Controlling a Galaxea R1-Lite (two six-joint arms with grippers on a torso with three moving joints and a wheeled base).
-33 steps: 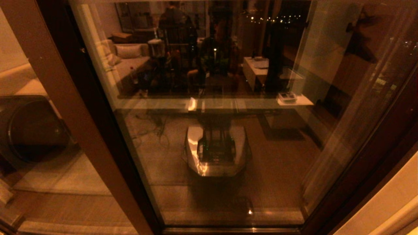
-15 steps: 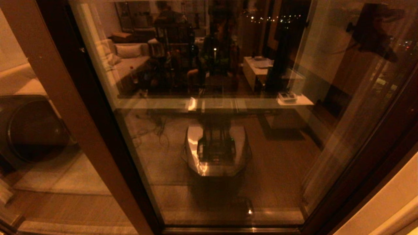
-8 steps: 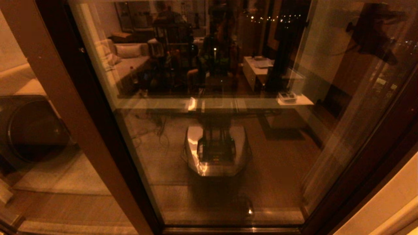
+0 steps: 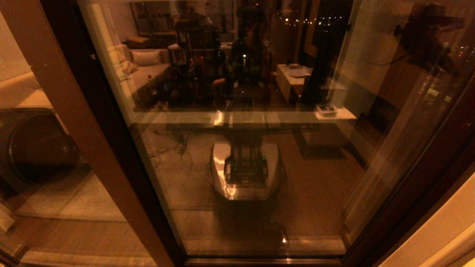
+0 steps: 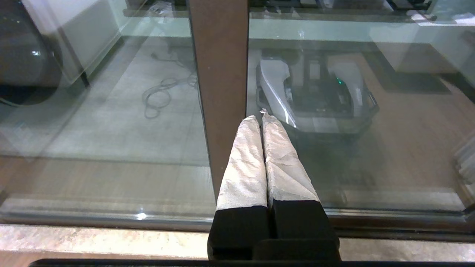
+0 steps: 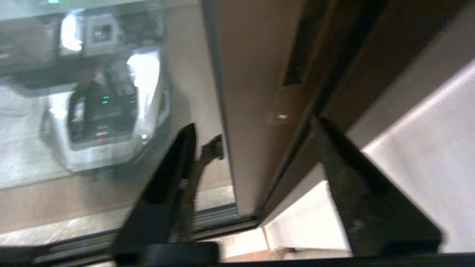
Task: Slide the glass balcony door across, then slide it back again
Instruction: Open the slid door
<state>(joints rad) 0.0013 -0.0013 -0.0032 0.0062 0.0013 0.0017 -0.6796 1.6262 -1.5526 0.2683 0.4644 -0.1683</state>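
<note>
Reflective glass balcony door [image 4: 241,148] in reddish-brown frame: fills head view, robot base mirrored centre.
Left wrist view: foil-wrapped left gripper [image 5: 262,118], fingers pressed together, pointing at plain brown post [image 5: 219,74].
Right wrist view: black right gripper [image 6: 256,129], fingers spread, before door's wide stile [image 6: 256,92] bearing dark handle slot [image 6: 297,55].

Plain brown post [image 4: 70,122] at left, dark round appliance [image 4: 35,148] behind the glass, loose cable [image 5: 159,94] on pale balcony floor [image 5: 111,122], stone sill [image 5: 92,237]
</note>
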